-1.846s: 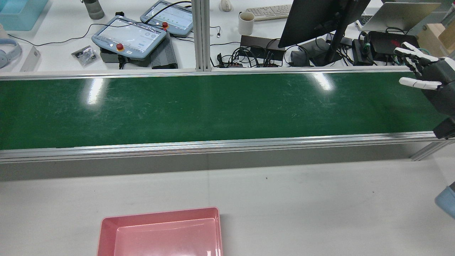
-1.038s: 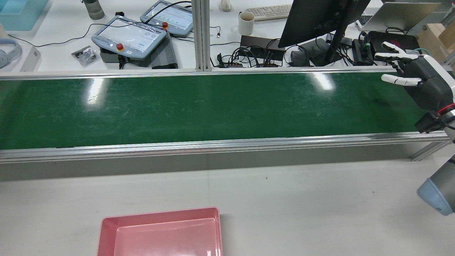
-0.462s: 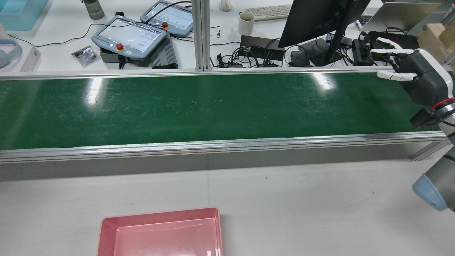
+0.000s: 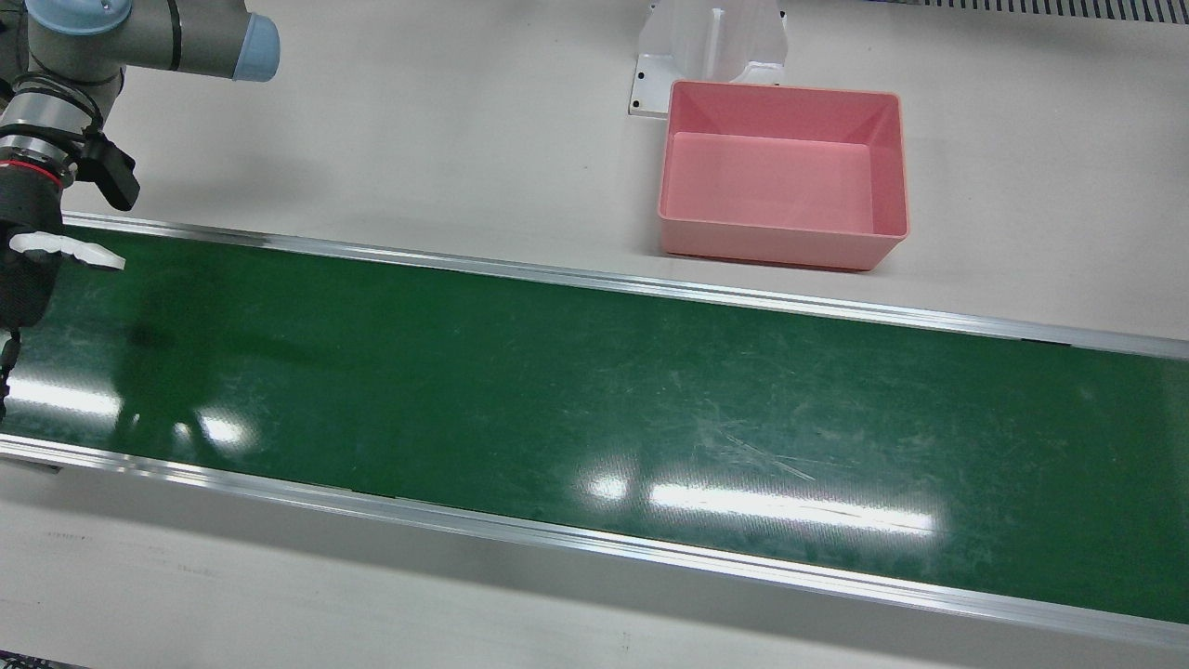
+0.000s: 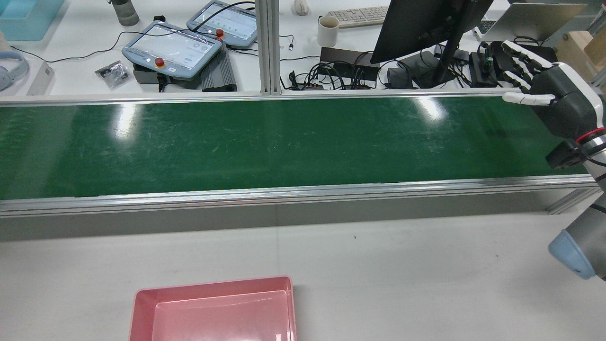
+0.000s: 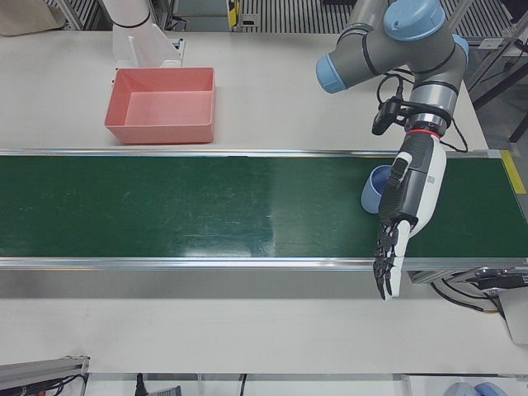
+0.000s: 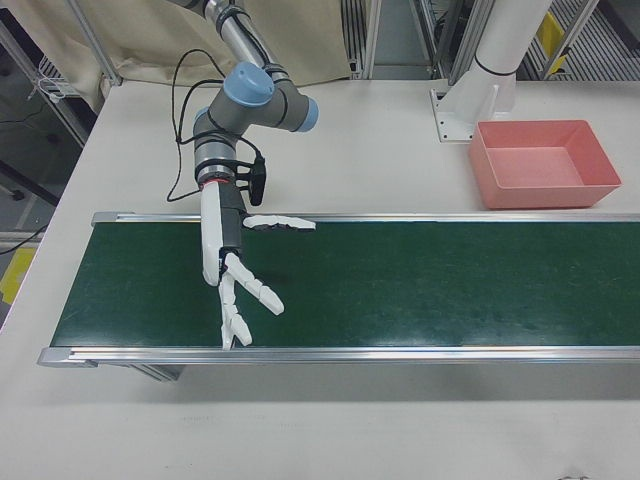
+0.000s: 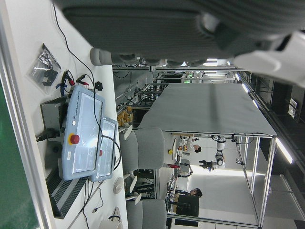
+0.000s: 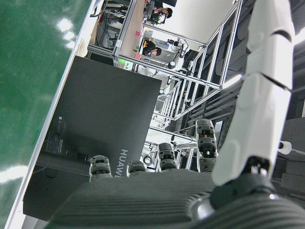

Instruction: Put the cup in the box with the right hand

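Note:
A blue cup stands on the green conveyor belt near its end on the robot's left, partly hidden behind my left hand. That hand is open and stretched flat across the belt. I cannot tell whether it touches the cup. My right hand is open with its fingers spread, held above the belt's other end; it also shows in the rear view and at the front view's left edge. The empty pink box sits on the white table behind the belt, seen also in the rear view.
A white arm pedestal stands just behind the box. Beyond the belt's far rail are a black monitor, two teach pendants, a white mug and cables. Aluminium rails edge the belt.
My right hand has come in from the rear view's right edge, moved toward the belt's far rail, and its fingers have turned to point farther away. The box has not moved.

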You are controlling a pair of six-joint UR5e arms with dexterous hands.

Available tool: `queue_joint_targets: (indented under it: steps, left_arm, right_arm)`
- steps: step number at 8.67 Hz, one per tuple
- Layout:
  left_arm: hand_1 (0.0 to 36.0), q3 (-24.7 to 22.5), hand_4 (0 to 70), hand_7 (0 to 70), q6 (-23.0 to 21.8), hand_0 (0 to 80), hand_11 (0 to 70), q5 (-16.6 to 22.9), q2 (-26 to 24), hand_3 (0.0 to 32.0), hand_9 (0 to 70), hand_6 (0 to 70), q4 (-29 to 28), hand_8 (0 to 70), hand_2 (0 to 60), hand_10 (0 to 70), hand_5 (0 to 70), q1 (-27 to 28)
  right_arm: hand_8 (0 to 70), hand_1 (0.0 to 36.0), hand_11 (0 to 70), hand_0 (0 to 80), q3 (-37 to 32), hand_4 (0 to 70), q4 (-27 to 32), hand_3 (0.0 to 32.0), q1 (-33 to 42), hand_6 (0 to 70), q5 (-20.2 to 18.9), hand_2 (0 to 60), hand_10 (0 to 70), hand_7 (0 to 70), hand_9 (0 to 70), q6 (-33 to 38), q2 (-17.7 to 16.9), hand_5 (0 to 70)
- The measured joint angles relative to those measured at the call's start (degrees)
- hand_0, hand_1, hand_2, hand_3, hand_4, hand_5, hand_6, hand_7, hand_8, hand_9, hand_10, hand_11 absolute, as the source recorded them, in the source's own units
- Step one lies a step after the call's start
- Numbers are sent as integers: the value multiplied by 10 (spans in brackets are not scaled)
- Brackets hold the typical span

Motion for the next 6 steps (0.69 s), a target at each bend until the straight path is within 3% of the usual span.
queue_joint_targets:
  steps: [3, 4, 5, 6]
  left_arm:
    - [0, 0, 0, 0, 0, 0, 0, 0, 0, 0, 0, 0, 0, 0, 0, 0, 0, 0]
    - [0, 0, 0, 0, 0, 0, 0, 0, 0, 0, 0, 0, 0, 0, 0, 0, 0, 0]
    - [0, 0, 0, 0, 0, 0, 0, 0, 0, 0, 0, 0, 0, 0, 0, 0, 0, 0]
    - [0, 0, 0, 0, 0, 0, 0, 0, 0, 0, 0, 0, 0, 0, 0, 0, 0, 0]
  right_arm:
    - [0, 167, 64, 513, 3, 66, 0, 320, 2, 0, 0, 120, 31, 197, 42, 2, -3, 52]
    - [0, 164, 66, 519, 4, 198, 0, 182, 3, 28, 0, 109, 33, 197, 35, 4, -4, 49]
    - [0, 161, 64, 519, 5, 339, 0, 0, 4, 54, 0, 118, 33, 177, 21, 5, -6, 43]
    - [0, 161, 65, 522, 6, 401, 0, 0, 4, 50, 1, 128, 34, 159, 17, 5, -6, 39]
